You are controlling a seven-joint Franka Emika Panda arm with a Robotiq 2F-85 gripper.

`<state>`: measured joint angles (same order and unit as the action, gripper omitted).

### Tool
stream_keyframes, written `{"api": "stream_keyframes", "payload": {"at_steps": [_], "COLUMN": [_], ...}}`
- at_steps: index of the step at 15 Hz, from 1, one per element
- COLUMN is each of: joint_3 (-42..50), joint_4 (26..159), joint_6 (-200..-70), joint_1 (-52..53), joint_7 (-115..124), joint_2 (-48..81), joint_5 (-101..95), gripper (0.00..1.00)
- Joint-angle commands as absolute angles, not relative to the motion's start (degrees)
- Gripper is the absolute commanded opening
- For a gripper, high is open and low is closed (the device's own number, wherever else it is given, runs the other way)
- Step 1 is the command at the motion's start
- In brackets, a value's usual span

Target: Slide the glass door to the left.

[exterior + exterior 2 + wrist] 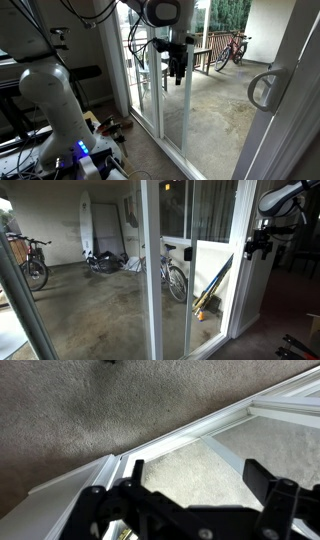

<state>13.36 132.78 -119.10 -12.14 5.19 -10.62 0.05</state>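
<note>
The black fingers [270, 490] are being held wide apart, with nothing gripped; mainly the concrete patio floor and the white floor track [190, 432] are being shown between them. In an exterior view the gripper [177, 75] is being held close to the tall white-framed clear glass door [295, 100], whose grey D-shaped loop handle [262, 88] is being seen at its three o'clock. The handle is best hooked squarely and the door drawn along the track.

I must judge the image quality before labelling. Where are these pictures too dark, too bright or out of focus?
In an exterior view the gripper is a dark silhouette against the bright patio, and the near handle is soft. In the wrist view the gripper is dark and blurred, while the carpet is sharper. In an exterior view the indoor side is very dark.
</note>
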Motion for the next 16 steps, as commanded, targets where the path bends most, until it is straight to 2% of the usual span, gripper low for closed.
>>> {"api": "stream_keyframes", "payload": {"at_steps": [1, 6, 10, 16], "joint_3": [15.12, 17.77, 20.22, 19.77], "joint_4": [133.3, 130.21, 122.64, 113.94], "joint_6": [-120.81, -121.99, -119.86, -116.99], "joint_1": [-13.85, -15.26, -17.06, -19.73], "joint_7": [-4.23, -15.29, -23.95, -24.68], "joint_2": [-8.6, -4.08, 1.91, 9.85], "joint_5": [-4.38, -8.18, -5.7, -2.84], "gripper": [1.0, 1.0, 1.0, 1.0]}}
